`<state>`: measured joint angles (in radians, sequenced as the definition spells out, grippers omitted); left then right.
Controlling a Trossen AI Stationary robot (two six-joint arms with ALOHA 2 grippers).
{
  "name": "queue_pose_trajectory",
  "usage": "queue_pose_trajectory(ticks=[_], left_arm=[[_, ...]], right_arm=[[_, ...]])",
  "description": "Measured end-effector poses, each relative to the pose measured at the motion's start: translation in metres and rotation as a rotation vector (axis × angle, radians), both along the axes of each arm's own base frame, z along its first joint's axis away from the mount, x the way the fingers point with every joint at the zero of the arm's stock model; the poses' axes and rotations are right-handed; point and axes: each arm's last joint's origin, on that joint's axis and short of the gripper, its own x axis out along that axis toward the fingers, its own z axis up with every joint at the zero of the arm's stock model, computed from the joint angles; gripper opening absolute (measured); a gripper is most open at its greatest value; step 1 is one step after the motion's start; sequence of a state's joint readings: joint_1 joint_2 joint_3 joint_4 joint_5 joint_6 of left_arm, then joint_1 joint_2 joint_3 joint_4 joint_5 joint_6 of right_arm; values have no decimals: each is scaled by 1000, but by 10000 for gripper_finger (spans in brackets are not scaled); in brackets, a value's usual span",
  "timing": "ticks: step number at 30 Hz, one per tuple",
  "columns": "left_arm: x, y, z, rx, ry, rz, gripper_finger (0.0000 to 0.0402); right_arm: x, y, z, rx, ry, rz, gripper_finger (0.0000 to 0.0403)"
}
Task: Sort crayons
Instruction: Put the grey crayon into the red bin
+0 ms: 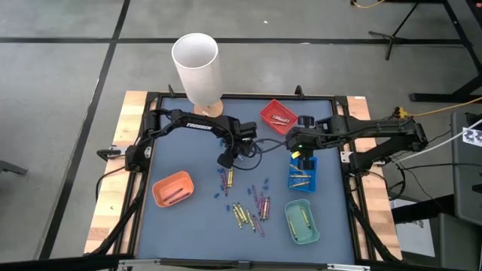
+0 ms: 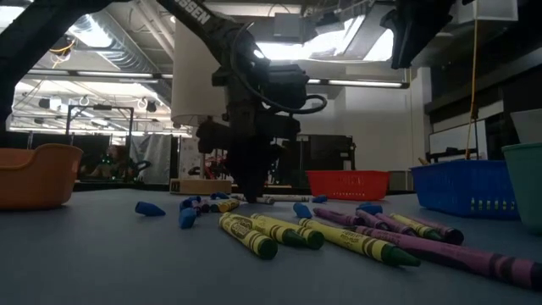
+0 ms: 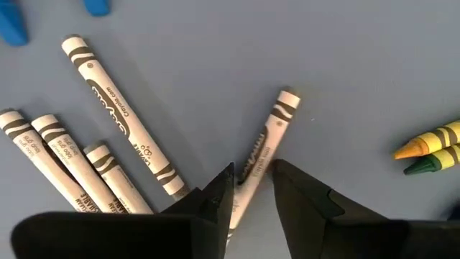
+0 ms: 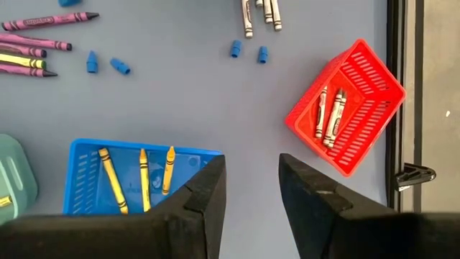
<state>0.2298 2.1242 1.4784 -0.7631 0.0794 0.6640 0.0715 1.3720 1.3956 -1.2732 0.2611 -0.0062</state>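
Several silver-grey crayons (image 3: pixel 115 115) lie flat on the blue-grey table near its middle. My left gripper (image 3: pixel 253 173) points down, low over them and open. One silver-grey crayon (image 3: pixel 267 133) lies between its fingers, slanting across the gap. More yellow and purple crayons (image 1: pixel 252 211) lie nearer the front edge. My right gripper (image 4: pixel 251 183) hangs open and holds nothing, high above the blue basket (image 4: pixel 83 176), which holds yellow crayons (image 4: pixel 142 176). My left gripper comes from above with one finger on each side of the silver-grey crayon's lower half (image 3: pixel 248 169). The crayon lies flat on the table. One fingertip (image 3: pixel 224 180) stands right against its side. Whether it touches the crayon, I cannot tell.
A red basket (image 1: pixel 277 115) with silver-grey crayons stands at the far right of middle. An orange basket (image 1: pixel 173 188) stands at the left and a green one (image 1: pixel 301 222) at the near right. A tall white cylinder (image 1: pixel 197 64) stands at the far edge. Small blue bits (image 3: pixel 11 29) are scattered about.
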Motion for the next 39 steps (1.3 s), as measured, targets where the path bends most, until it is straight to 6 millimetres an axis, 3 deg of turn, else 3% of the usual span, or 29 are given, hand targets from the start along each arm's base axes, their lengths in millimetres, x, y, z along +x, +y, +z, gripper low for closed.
queue_pose_trajectory(ticks=[8, 14, 21, 30, 39], left_arm=[[0, -1, -2, -7, 10, 37, 35], [1, -3, -2, -25, -2, 94, 6], [10, -12, 6, -31, -17, 166, 5], [45, -20, 55, -42, -227, 165, 6], [77, 3, 106, 98, -618, 226, 6]], right_arm=[[-7, 1, -1, 56, 41, -10, 127], [-34, -1, -7, 83, -15, -69, 127], [-60, -3, -29, 118, -198, -102, 127], [-59, -3, -69, 127, -287, -97, 127], [-55, -2, -95, 126, -284, -96, 127]])
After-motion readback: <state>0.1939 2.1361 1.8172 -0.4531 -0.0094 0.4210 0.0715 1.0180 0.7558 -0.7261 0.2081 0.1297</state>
